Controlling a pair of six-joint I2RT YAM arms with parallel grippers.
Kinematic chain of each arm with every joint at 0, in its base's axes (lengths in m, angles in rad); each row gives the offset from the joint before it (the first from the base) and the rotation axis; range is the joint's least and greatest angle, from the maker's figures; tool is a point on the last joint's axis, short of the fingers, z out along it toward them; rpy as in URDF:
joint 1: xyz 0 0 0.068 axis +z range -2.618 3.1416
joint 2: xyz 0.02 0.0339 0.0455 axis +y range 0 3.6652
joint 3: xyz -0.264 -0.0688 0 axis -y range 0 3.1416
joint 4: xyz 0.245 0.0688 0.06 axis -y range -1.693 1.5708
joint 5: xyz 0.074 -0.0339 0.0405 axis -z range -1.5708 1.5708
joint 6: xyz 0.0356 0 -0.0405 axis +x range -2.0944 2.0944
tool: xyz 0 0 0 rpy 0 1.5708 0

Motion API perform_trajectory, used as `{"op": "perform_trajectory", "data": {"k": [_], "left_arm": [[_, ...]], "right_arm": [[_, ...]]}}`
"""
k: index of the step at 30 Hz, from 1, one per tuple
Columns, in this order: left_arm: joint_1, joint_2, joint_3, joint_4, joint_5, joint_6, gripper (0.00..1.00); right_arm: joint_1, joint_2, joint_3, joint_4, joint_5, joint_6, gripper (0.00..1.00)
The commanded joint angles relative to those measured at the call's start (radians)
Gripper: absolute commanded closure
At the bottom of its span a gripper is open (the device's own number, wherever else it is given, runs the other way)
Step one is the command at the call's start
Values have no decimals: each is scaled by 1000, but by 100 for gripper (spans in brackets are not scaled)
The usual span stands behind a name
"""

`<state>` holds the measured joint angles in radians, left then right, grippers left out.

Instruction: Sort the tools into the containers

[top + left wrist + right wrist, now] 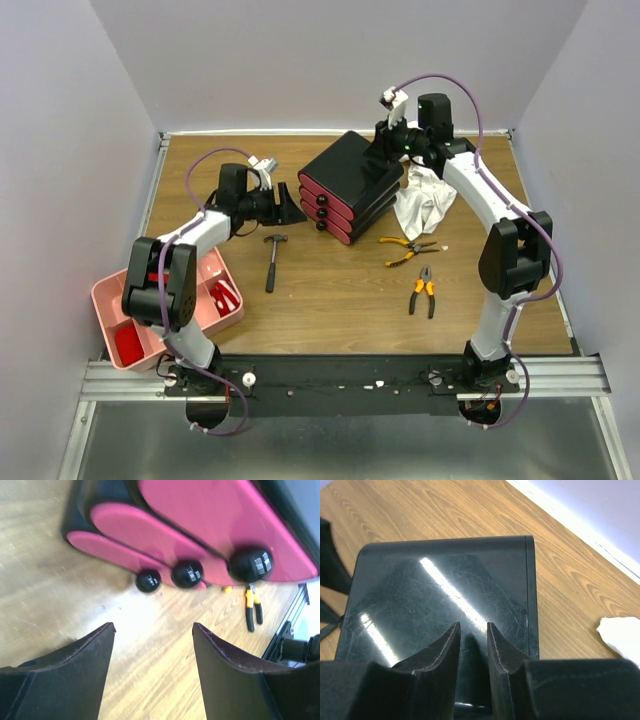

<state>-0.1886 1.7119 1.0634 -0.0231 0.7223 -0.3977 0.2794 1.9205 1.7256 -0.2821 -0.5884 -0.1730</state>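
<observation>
The black box (345,168) with three magenta-pink drawers (335,212) stands at the table's back middle. My left gripper (298,210) is open and empty, just in front of the drawer knobs. In the left wrist view it (152,627) faces the three black knobs (187,573) from a short distance. My right gripper (385,150) rests over the box's back edge. In the right wrist view it (473,625) has its jaws a narrow gap apart, empty, over the glossy box top (435,580). A black-handled hammer (272,262) and two pliers (408,250) (424,292) lie on the table. No screwdrivers show.
The pale-pink tray (110,300) sits at the near left under my left arm, with red items (226,296) in it. A white cloth (425,200) lies right of the box and shows in the right wrist view (622,632). Pliers (252,607) show to the right of the knobs.
</observation>
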Motion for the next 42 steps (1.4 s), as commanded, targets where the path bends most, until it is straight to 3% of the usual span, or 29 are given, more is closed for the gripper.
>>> {"op": "perform_trajectory", "data": {"k": [1, 8, 26, 37, 42], "left_arm": [[-20, -69, -131, 305, -5, -38, 27], [-32, 49, -115, 531, 58, -162, 30], [-81, 187, 15, 473, 144, -167, 40], [-81, 204, 15, 468, 178, -167, 38], [-81, 209, 20, 463, 201, -162, 52]], "right_arm": [[3, -6, 26, -40, 35, -49, 63], [6, -15, 9, -55, 65, -83, 62], [27, -17, -9, -45, 104, -112, 60], [29, -11, -8, -42, 101, -106, 60], [30, 3, 9, -42, 101, -106, 60]]}}
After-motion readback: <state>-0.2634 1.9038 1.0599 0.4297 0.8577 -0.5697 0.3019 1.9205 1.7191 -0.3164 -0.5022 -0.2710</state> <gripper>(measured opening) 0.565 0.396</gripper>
